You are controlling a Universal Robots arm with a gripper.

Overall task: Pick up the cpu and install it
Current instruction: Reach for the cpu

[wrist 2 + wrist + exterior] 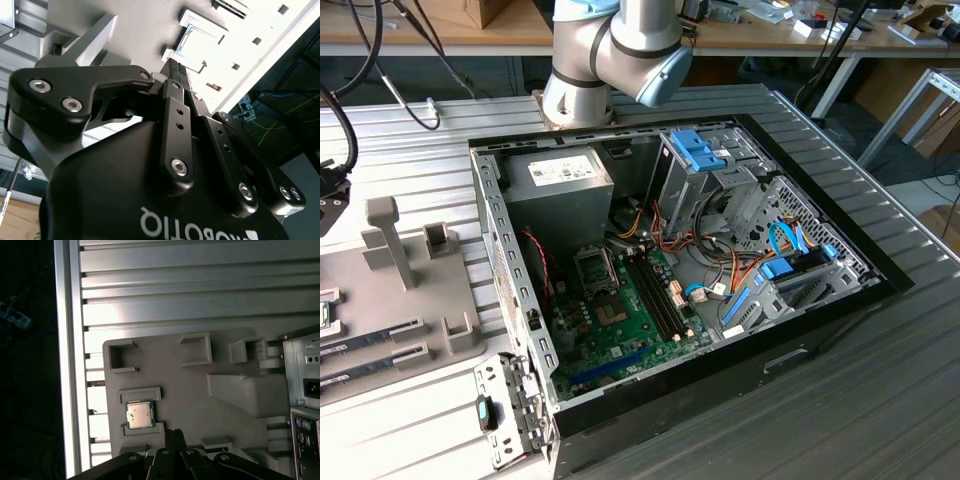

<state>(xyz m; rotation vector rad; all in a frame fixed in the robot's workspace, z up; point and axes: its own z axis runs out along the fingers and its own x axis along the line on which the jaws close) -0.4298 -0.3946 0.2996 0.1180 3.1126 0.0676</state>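
End effector [173, 434] near cpu [139, 414] on fixture [200, 385]

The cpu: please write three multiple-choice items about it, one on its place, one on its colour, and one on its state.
1. Where does the cpu lie?
A. in the motherboard socket
B. in a recess of the grey holder
C. on top of the power supply

2. What colour is its top?
A. silver-grey
B. blue
C. black

3. What is its state?
A. clamped between the fingers
B. standing on its edge
C. lying flat, untouched

Answers:
1 B: in the first wrist view, the holder's raised borders frame it.
2 A: its metal top shows silver-grey.
3 C: it lies flat, and the gripper is near it but apart from it.
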